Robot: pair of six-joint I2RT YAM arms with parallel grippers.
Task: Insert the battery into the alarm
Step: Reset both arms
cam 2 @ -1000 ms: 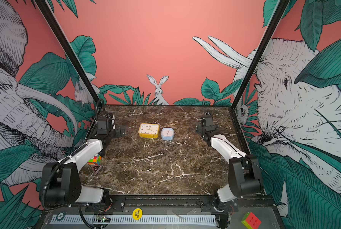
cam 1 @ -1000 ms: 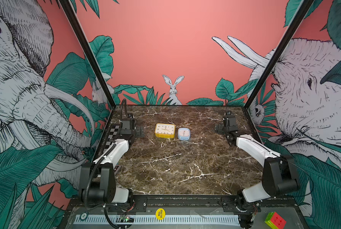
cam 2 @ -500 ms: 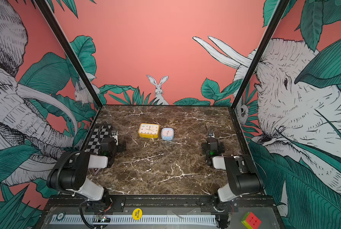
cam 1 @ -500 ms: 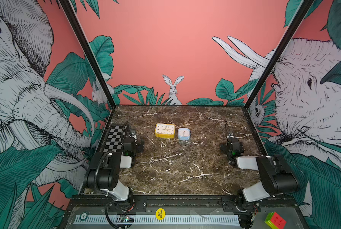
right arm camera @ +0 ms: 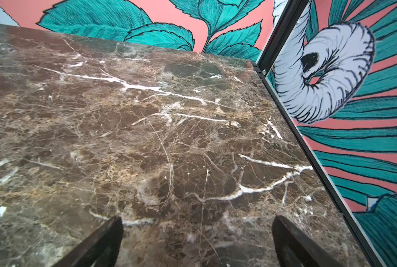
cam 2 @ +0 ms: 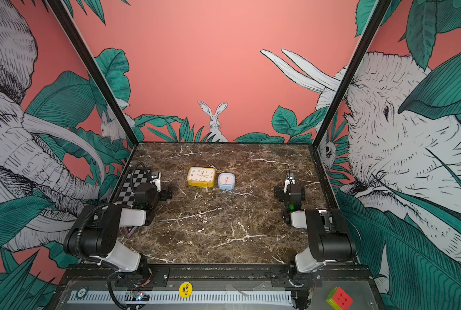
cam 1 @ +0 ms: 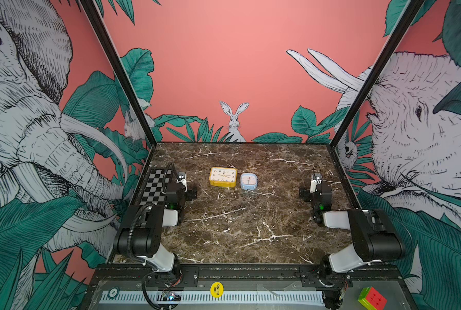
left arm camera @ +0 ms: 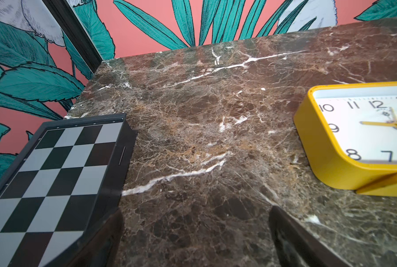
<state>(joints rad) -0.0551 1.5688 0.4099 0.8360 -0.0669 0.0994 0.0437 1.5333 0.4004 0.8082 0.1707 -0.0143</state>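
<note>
Left wrist view: chessboard [left arm camera: 54, 173] on the left now uncovered, left gripper [left arm camera: 195, 219] pulled back since a second ago, fingers spread, holding nothing. Yellow alarm [cam 1: 223, 176] sits mid-table toward the back, blue clock [cam 1: 248, 181] just right of it. Right gripper [right arm camera: 197, 219] has retreated too, spread wide and holding nothing over the brown marble table [cam 1: 251, 228]; jungle-mural walls all round.

Left arm [cam 1: 143, 233] and right arm [cam 1: 371, 236]: black joint housings, white link shells; a ribbed black cable [cam 1: 130, 236] loops at lower left.
</note>
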